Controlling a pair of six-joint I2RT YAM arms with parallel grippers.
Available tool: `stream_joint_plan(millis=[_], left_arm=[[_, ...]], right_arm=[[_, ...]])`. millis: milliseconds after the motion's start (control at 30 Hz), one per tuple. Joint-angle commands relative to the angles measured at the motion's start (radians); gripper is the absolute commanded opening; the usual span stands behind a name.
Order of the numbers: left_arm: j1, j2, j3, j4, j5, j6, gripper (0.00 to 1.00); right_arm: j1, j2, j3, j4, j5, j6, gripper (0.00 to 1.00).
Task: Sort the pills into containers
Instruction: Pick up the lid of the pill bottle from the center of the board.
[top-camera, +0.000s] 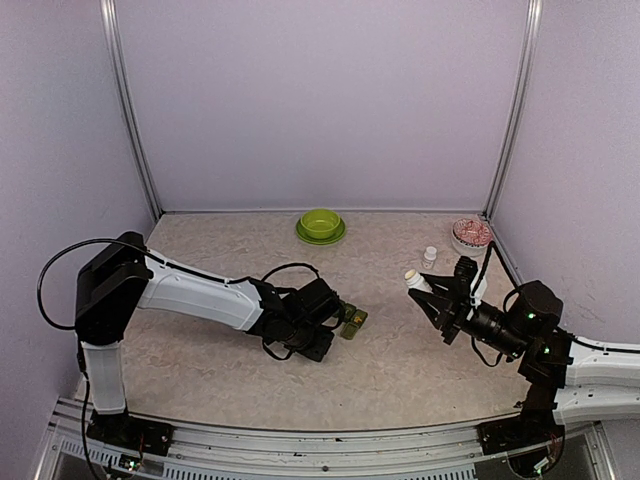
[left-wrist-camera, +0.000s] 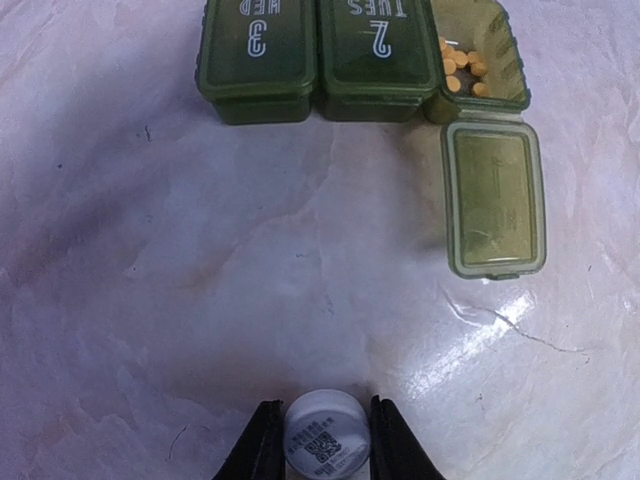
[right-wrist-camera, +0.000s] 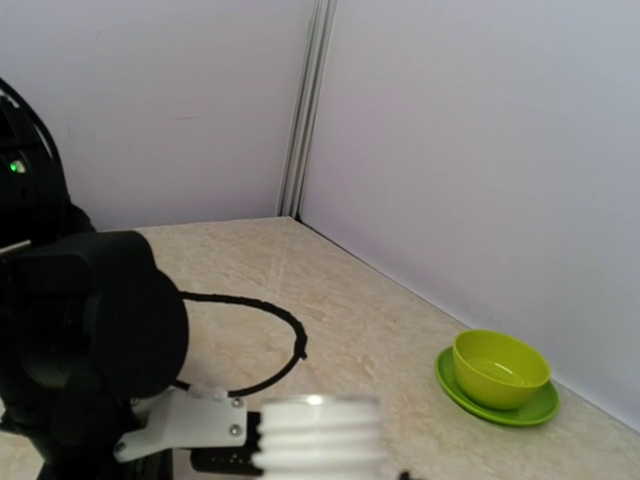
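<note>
Left gripper (left-wrist-camera: 325, 418) is low on the table (top-camera: 400, 370), and its two fingers press against either side of a round white cap (left-wrist-camera: 324, 442), so that's a clamp on the cap (printed code label facing up). Straight out at twelve o'clock from it sits the box (left-wrist-camera: 320, 50), dark green, with the "3 WED" and "2 TUES" compartments closed. The third compartment, up at one o'clock, is open with its lid (left-wrist-camera: 495, 200) folded flat toward the gripper, and the pills (left-wrist-camera: 460, 65), small and tan, lie inside it. Over at three o'clock from the box in the top view, the right gripper (top-camera: 425, 287) is raised off the table and closed on a white bottle (top-camera: 416, 281), tilted with its neck toward ten o'clock. The right wrist view shows that ribbed neck at the bottom edge. A lime bowl (top-camera: 321, 225) stands at twelve o'clock by the back wall.
</note>
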Motion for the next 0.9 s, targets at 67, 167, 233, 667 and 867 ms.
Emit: stream_joint_plan(millis=[67, 167, 233, 667, 867], left_arm=[[-0.006, -0.016, -0.013, -0.014, -0.024, 0.004, 0.19], [-0.010, -0.054, -0.009, -0.010, -0.033, 0.013, 0.20], [-0.009, -0.087, -0.003, -0.005, -0.030, 0.023, 0.20], [-0.012, -0.329, 0.058, 0.100, 0.143, 0.082, 0.21], [-0.010, -0.414, 0.058, 0.210, 0.285, 0.077, 0.22]], right_arm=[[0.006, -0.014, -0.013, 0.019, 0.005, 0.001, 0.17], [0.006, -0.007, -0.010, 0.019, -0.008, 0.002, 0.17], [0.006, -0.001, -0.007, 0.018, -0.020, 0.001, 0.17], [0.008, 0.031, 0.030, 0.014, -0.089, 0.002, 0.17], [0.022, 0.072, 0.070, 0.012, -0.099, 0.011, 0.17]])
